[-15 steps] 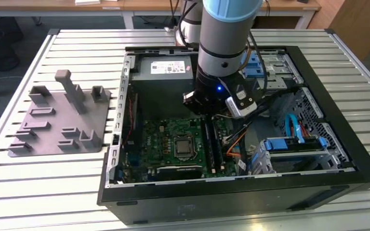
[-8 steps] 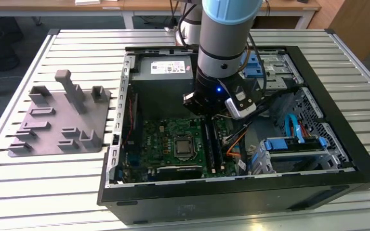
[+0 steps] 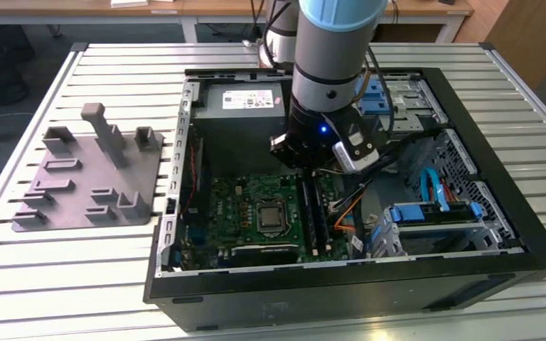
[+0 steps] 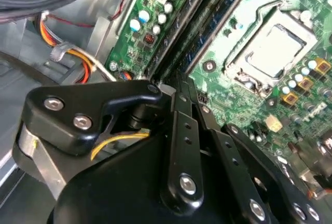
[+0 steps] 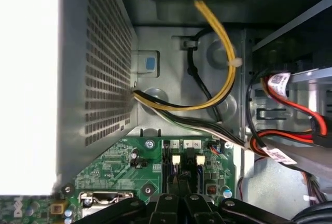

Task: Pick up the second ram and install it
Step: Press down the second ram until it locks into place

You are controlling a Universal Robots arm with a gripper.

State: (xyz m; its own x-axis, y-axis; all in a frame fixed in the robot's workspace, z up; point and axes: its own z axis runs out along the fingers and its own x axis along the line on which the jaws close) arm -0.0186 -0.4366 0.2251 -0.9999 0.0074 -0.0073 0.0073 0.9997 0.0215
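Observation:
My gripper (image 3: 303, 165) is low inside the open computer case, over the black memory slots (image 3: 313, 213) beside the processor socket (image 3: 270, 215). In the second wrist view its black fingers (image 4: 179, 125) close to a narrow tip (image 4: 178, 85) right at the end of the slots. From that tip the second ram (image 4: 199, 40), a thin dark blue-green stick seen edge-on, runs along the slot line. In the first wrist view the gripper (image 5: 179, 185) sits in line with a slot that has a white latch (image 5: 175, 159). How deep the stick sits is hidden.
A grey plastic holder (image 3: 93, 177) with upright posts lies on the slatted table at the exterior view's left. The grey power supply (image 3: 244, 99) is at the case's back. Yellow and orange cables (image 5: 223, 73) and drive cages (image 3: 443, 213) crowd the exterior view's right side.

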